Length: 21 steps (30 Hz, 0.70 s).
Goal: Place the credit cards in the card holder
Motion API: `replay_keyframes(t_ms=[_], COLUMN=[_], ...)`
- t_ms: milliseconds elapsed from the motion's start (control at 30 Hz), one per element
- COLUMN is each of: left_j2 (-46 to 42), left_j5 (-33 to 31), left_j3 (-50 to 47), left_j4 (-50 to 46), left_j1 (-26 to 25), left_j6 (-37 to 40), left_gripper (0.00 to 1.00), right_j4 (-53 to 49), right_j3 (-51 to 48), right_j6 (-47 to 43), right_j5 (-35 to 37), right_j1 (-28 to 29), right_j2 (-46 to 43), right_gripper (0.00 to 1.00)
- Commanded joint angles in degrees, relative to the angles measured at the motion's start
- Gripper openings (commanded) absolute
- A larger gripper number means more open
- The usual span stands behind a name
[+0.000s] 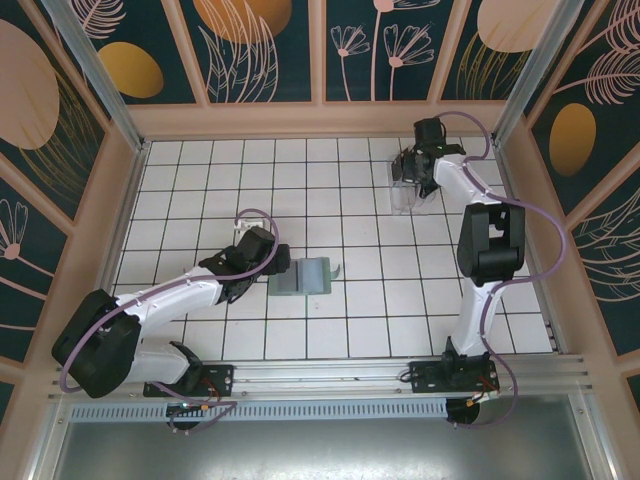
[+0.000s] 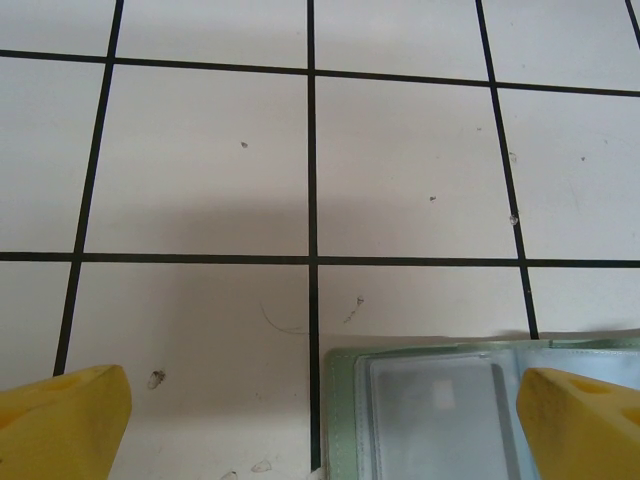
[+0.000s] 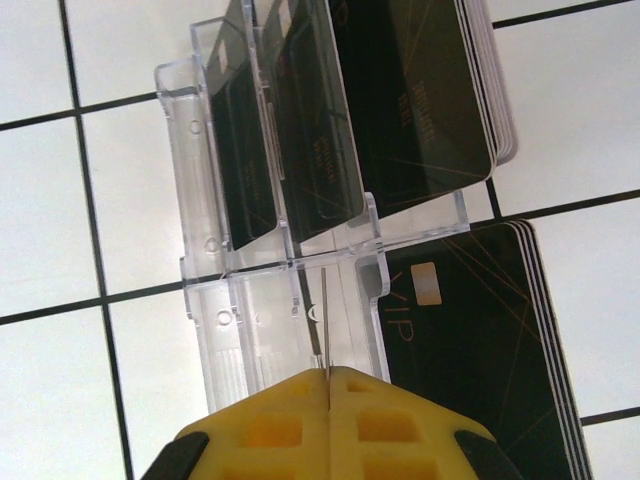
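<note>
Pressing flat against each other, your right fingers (image 3: 328, 395) met in a closed seam of moulded yellow plastic with square hollows. A thin grey sliver, seen edge-on, ran up from that seam into the clear rack (image 3: 250, 320); I could not tell whether it was a card. The rack was glossy transparent plastic, stepped into slots. Matte black credit cards (image 3: 410, 110) with rounded corners and faint gold lettering leaned in its further slots. Just beside the rack, a neat stack of the same cards (image 3: 485, 350) lay flat on the counter (image 3: 60, 230), which was white tile ruled by black lines. Seen from above, these fingers hung over the rack at the far right of the counter, well apart from the card holder (image 1: 305, 275).

Your left fingers (image 1: 268, 260) stood wide apart and gripped nothing. Their yellow pads (image 2: 65, 420) sat at the two lower corners of the wrist view. The sage-green card holder lay open and flat between them, nearer the right pad, its clear window pocket facing up. It lay near the counter's middle.
</note>
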Motion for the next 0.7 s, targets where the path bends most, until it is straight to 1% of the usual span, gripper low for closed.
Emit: replay_keyframes(t_ms=[0, 100, 167, 267, 367, 433, 533, 600, 633, 667], left_j2=[-0.73, -0.82, -1.1, -2.05, -2.96, -3.52, -4.05, -3.9, -3.8, -3.81], left_j5=[-1.34, -1.8, -2.06, -1.98, -1.1, -0.41, 0.94, 2.29, 2.72, 3.13], left_j3=[1.89, 2.1, 1.96, 0.93, -0.35, -1.53, -3.32, -3.92, -4.1, -4.37], left_j4=[-1.98, -2.6, -3.0, -3.49, -3.75, -3.93, -3.8, -3.76, -3.63, -3.5], left_j1=[0.32, 0.38, 0.38, 0.34, 0.38, 0.39, 0.34, 0.38, 0.39, 0.33], left_j6=[-0.38, -0.29, -0.2, -0.2, -0.37, -0.54, -0.9, -0.84, -0.73, -0.57], left_gripper=[0.99, 0.99, 0.99, 0.99, 0.99, 0.99, 0.99, 0.99, 0.99, 0.99], right_j4=[-0.48, 0.4, 1.07, 2.39, 5.03, 8.19, 14.49, 19.33, 21.8, 23.72], right_j3=[0.58, -0.54, -1.57, -4.03, -8.62, -13.37, -20.97, -26.32, -28.84, -30.71], right_j6=[1.22, 2.49, 3.24, 4.68, 7.04, 9.63, 14.78, 18.28, 19.97, 21.45], right_j5=[-3.64, -6.1, -6.22, -7.96, -9.12, -10.52, -13.87, -14.57, -14.86, -14.67], right_j1=[-0.12, 0.69, 1.78, 4.62, 8.93, 12.72, 18.58, 22.0, 24.95, 26.64], right_j2=[-6.47, -9.29, -11.29, -14.46, -18.12, -21.11, -24.75, -26.78, -27.75, -28.33], right_gripper=[0.0, 0.0, 0.0, 0.0, 0.0, 0.0, 0.0, 0.0, 0.0, 0.0])
